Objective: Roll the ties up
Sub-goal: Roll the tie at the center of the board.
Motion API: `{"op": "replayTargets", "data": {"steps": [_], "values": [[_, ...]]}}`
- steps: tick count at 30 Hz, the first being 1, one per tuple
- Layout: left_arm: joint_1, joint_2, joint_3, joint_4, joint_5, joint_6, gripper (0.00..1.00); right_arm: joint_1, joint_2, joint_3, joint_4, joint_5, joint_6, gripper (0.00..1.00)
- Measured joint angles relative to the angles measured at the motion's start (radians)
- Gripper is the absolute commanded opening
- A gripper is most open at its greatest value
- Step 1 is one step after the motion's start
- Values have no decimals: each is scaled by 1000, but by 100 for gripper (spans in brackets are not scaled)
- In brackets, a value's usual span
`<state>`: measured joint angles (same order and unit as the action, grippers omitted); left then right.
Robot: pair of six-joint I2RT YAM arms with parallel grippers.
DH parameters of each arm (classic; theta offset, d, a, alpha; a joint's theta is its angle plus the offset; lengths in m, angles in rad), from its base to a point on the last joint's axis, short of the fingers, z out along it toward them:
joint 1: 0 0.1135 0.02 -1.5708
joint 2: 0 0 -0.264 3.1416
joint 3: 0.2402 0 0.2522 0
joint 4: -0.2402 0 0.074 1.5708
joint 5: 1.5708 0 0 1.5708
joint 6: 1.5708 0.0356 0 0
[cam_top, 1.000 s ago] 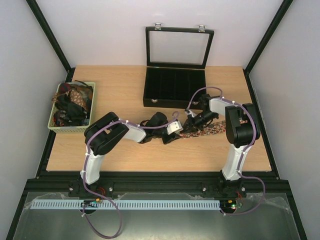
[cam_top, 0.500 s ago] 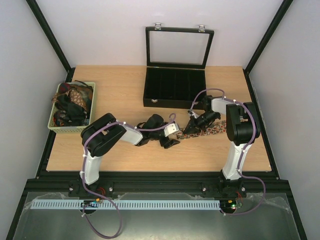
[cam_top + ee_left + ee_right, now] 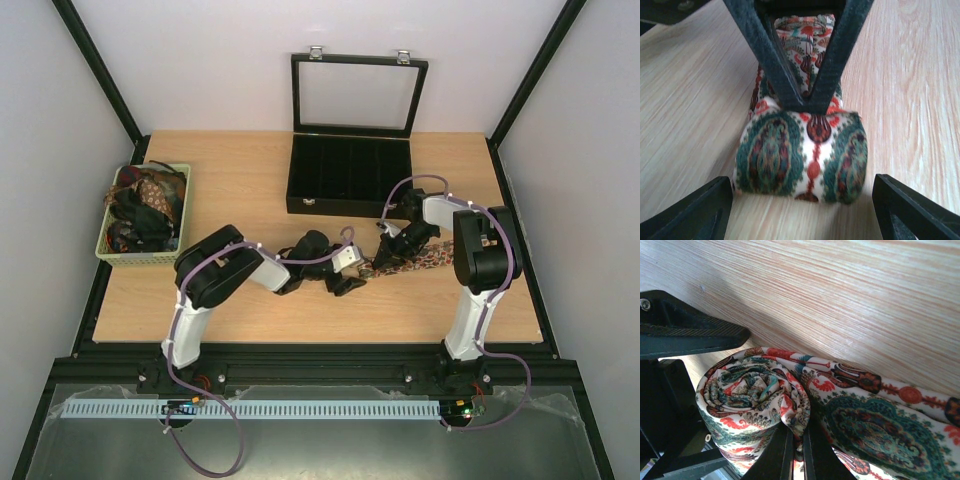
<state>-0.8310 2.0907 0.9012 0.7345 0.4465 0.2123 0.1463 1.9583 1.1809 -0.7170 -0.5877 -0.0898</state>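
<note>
A paisley tie (image 3: 425, 257) in white, green and red lies on the table right of centre, its left end wound into a roll (image 3: 799, 156) (image 3: 751, 390). My left gripper (image 3: 350, 281) (image 3: 802, 215) is open, a finger on each side of the roll and neither touching it. My right gripper (image 3: 386, 250) (image 3: 796, 455) is shut on an edge of the tie at the roll, its dark fingers (image 3: 771, 56) forming a V over the roll in the left wrist view. The unrolled part (image 3: 880, 425) runs off to the right.
A green basket (image 3: 178, 215) heaped with more ties (image 3: 142, 205) stands at the table's left edge. A black compartmented case (image 3: 350, 172) with its glass lid up stands at the back centre. Bare wood lies along the front of the table.
My left gripper's jaws have gone from nearly closed on the roll to wide open, and it has drawn slightly toward the near edge. The right gripper has stayed shut on the tie.
</note>
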Motion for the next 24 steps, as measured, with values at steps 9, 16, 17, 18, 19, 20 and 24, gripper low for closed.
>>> {"op": "replayTargets", "data": {"steps": [9, 16, 17, 18, 19, 20, 24], "values": [[-12, 96, 101, 53, 12, 2, 57, 3, 2, 2, 0, 2, 0, 1], [-17, 90, 92, 58, 5, 11, 34, 2, 8, 20, -11, 11, 7, 24], [-16, 79, 79, 55, 1, 12, 34, -2, 9, 23, -11, 13, 7, 28], [-15, 66, 65, 51, -2, 10, 34, -3, 9, 24, -13, 6, 11, 32], [-15, 53, 49, 49, -3, 8, 33, -5, 8, 24, -15, -7, 6, 32], [-14, 40, 31, 47, -3, 8, 33, -8, 5, 24, -17, -15, 2, 33], [-3, -27, -55, 29, 2, 16, 34, -33, -13, 24, -15, -17, -5, 31]]}}
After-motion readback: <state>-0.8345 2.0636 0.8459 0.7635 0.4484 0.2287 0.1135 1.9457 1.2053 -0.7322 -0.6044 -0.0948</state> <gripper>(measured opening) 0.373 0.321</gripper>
